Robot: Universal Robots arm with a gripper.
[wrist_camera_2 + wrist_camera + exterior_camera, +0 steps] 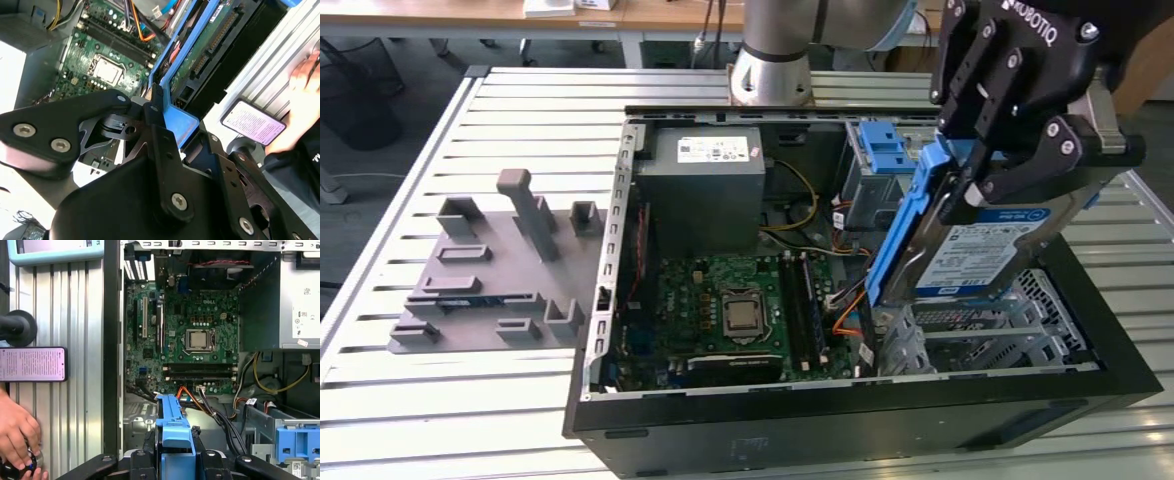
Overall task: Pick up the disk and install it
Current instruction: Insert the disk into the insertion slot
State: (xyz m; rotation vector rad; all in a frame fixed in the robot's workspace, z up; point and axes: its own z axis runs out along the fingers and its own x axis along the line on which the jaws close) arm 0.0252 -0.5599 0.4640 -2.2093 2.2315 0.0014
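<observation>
While the gripper (1014,185) hangs over the open computer case (854,400), its fingers are closed tight on the upper end of the disk (987,255). That puts the disk in the air at about three o'clock in the exterior view. It stands on edge and leans a little, with its lower end already down inside the case walls.

To my eye this is the installing part, and it wants care more than speed. The disk should be square to its bay before it goes any lower. The orange cables (847,300) lie just beside its lower corner, at about seven o'clock from the grip, and I'd watch that they don't snag. A firm, centred hold matters, since a tilted drive could jam.

The disk itself is a flat silver slab with a white-and-blue label facing the exterior view. A blue carrier frame (907,230) runs down its edge at nine o'clock from the label. The frame also juts out past the gripper in the first wrist view (174,425).

Further out, the motherboard (720,310) fills the case floor. A person's hand (17,435) rests on the table near a phone (32,364).
</observation>
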